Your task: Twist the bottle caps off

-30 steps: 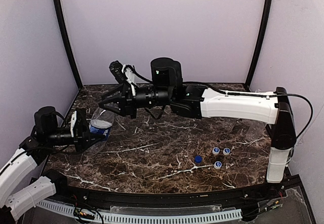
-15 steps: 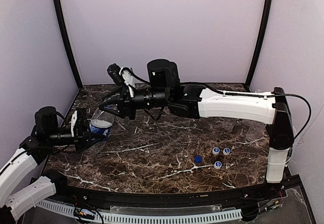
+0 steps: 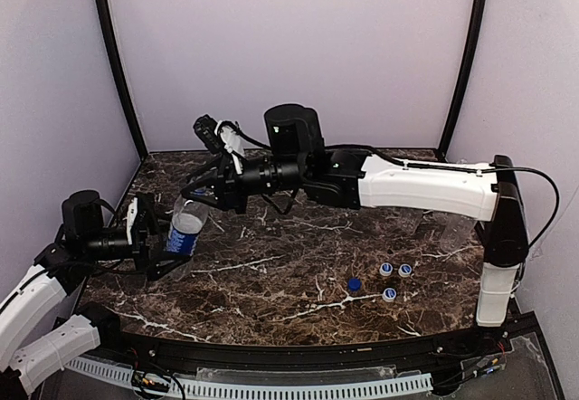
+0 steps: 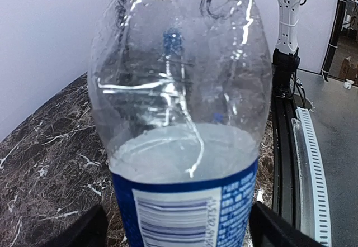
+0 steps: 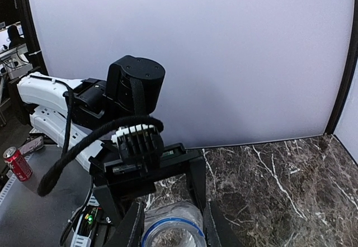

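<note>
A clear bottle (image 3: 184, 233) with a dark blue label is held tilted in the air over the table's left, its mouth uncapped and ringed in blue (image 5: 170, 234). My left gripper (image 3: 165, 240) is open, its fingers (image 4: 84, 231) standing off either side of the label (image 4: 184, 208). My right gripper (image 3: 187, 200) reaches across from the right and is shut on the bottle's neck, a finger (image 5: 132, 228) on each side. Several bottle caps lie loose at the front right: a blue one (image 3: 354, 284) and white-and-blue ones (image 3: 385, 270) (image 3: 405, 270).
Faint clear plastic shapes (image 3: 425, 226) lie at the right under my right arm (image 3: 425, 187); I cannot tell their form. Purple walls close in the marble table (image 3: 271, 278) on three sides. A black rail (image 3: 271, 350) runs along the near edge.
My left gripper has opened and let go of the bottle. The bottle is still tilted, with my right gripper still on its neck.
</note>
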### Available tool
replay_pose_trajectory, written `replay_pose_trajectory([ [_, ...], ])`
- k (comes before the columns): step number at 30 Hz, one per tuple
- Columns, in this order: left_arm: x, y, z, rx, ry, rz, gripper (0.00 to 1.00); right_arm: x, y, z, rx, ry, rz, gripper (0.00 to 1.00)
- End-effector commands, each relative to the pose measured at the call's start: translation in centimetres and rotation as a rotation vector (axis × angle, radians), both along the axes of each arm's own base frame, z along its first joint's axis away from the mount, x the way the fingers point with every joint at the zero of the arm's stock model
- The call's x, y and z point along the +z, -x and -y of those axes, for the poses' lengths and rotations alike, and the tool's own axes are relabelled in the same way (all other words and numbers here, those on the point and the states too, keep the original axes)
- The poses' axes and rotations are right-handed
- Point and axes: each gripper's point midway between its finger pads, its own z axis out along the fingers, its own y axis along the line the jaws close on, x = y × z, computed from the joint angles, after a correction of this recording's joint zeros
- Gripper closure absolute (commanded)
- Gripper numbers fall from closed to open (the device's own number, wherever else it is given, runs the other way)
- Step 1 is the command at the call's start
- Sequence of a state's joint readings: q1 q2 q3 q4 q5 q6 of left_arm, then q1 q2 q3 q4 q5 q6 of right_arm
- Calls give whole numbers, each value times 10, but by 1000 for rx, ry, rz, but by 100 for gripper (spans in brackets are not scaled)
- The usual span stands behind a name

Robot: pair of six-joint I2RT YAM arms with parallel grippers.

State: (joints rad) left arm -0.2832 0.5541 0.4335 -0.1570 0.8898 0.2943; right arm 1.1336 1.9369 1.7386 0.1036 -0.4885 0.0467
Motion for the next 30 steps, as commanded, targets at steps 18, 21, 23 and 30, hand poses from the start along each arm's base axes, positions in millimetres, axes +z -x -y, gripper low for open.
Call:
replay_pose_trajectory([
  [18,-25,-60,-61,508,60,-81,1,-113,-133,309,-1034,513,-112,100],
  [21,-32,-65,-72,571,69,-111,1,-126,-139,332,-1089,541,-120,100],
  [23,-37,-66,-76,595,65,-118,1,-131,-142,341,-1118,552,-117,100],
  [30,-42,-67,-85,635,62,-118,1,-119,-147,367,-1197,536,-99,100],
])
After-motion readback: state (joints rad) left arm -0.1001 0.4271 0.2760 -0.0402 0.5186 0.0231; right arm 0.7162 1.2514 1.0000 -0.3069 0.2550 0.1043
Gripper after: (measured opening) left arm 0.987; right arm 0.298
